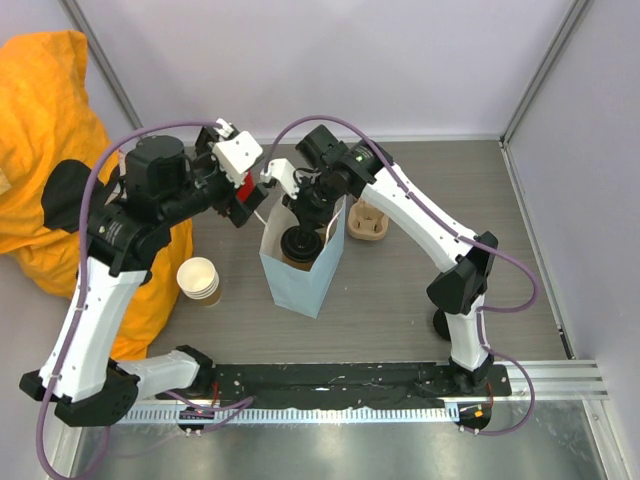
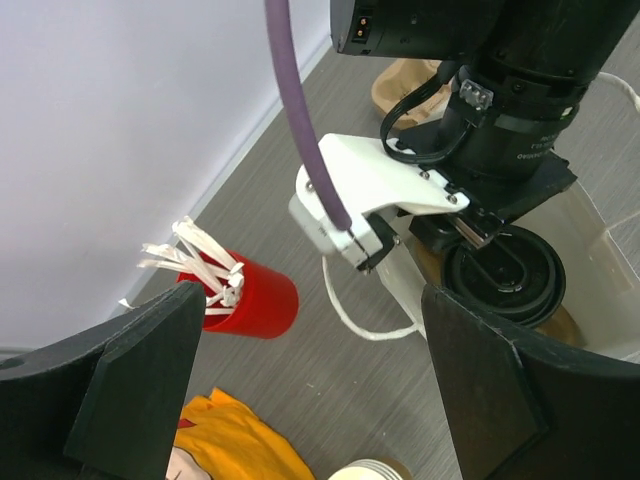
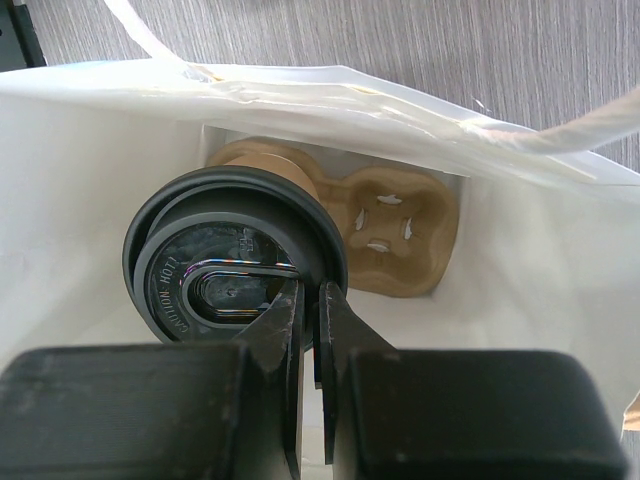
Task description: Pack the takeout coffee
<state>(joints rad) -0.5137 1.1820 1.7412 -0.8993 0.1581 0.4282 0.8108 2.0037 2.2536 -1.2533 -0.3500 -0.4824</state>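
Closest in, left gripper (image 2: 315, 385) spread wide, holding nothing, just left of pale blue paper bag (image 1: 298, 280). Inside the bag, takeout coffee (image 1: 298, 246) upright over one end of a cardboard cup carrier (image 3: 400, 222). From above, right gripper (image 3: 313, 318) pinching the rim of its black lid (image 3: 170, 240).

Table: your grey wood-grain top (image 1: 520, 250) runs back to the walls.
Back wall: a plain pale panel (image 1: 330, 60), lavender-white.
Right wall: the same pale panel (image 1: 600, 200), meeting the back one at a slanting metal post (image 1: 540, 70).
Left corner: you have a second metal post (image 1: 100, 60) and a heap of orange cloth (image 1: 40, 120) (it spills onto the table).
Near edge: a black plate (image 1: 340, 385) beside a brushed metal strip (image 1: 350, 445).
Light: soft and even, with faint shadows.
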